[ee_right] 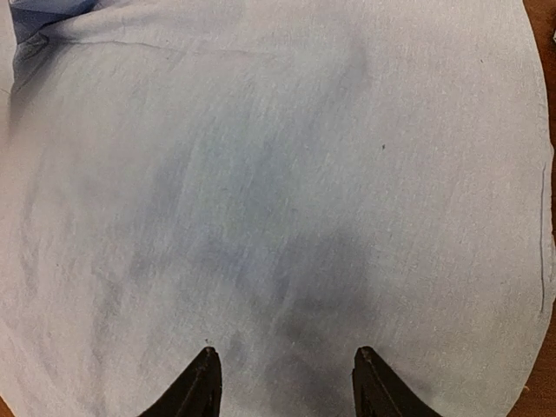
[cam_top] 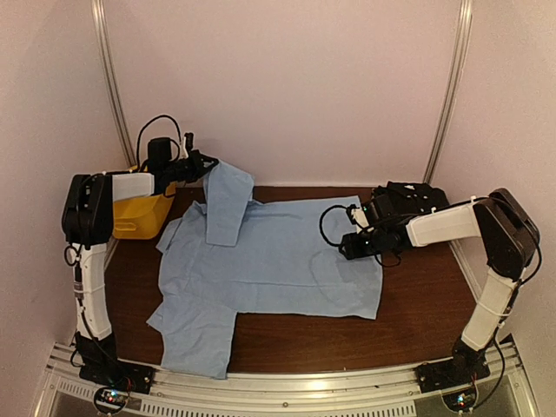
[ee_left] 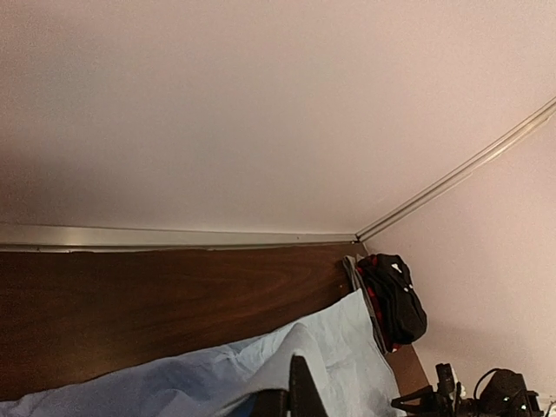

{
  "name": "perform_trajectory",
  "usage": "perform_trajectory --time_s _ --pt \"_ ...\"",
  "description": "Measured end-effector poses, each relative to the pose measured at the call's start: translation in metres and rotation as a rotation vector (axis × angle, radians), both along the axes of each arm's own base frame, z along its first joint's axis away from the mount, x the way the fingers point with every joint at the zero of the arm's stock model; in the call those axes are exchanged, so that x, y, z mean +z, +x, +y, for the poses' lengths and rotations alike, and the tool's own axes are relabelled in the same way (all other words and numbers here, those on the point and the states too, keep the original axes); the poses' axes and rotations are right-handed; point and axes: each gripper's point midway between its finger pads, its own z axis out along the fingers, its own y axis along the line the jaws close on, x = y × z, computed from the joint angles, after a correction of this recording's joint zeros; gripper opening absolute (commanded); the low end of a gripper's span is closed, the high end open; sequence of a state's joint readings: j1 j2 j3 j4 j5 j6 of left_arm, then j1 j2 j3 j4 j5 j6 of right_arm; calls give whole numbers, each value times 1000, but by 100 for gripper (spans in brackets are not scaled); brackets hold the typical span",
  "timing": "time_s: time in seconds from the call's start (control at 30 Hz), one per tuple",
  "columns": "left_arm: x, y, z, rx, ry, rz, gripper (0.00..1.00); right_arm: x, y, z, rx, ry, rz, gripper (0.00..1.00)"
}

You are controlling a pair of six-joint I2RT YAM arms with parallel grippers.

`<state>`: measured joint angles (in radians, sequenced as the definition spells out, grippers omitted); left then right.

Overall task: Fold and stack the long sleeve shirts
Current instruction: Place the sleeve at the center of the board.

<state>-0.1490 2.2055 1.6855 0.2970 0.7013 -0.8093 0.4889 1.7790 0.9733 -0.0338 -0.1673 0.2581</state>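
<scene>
Top external view shows me the light blue shirt (cam_top: 287, 261) spread on the table (cam_top: 426, 321), with one sleeve (cam_top: 228, 204) raised at the far left. The left gripper (cam_top: 207, 163) is pinched closed on the end of that sleeve. The cloth looks soft, light and limp, so I judge the hems and cuffs the best places to grip. The right gripper (cam_top: 347, 246) hovers over the shirt body, jaws half apart and empty.

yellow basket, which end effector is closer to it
Left. The left end effector is just beside the yellow basket, shut on a sleeve of the light blue shirt; the right end effector is far off to the right, open over the shirt's other end.
</scene>
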Motion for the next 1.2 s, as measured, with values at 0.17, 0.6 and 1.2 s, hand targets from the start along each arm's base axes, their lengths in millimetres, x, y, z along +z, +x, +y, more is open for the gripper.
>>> perform_trajectory --time_s 0.17,0.6,1.2 --pt "10 26 0 8 -41 -52 0 -4 -1 -2 -3 -8 7 53" --pt "13 62 10 42 -65 -116 4 -11 -4 -4 -7 -19 20 53" --pt "-77 37 39 125 148 132 39 -21 -12 -8 -9 -29 43 53"
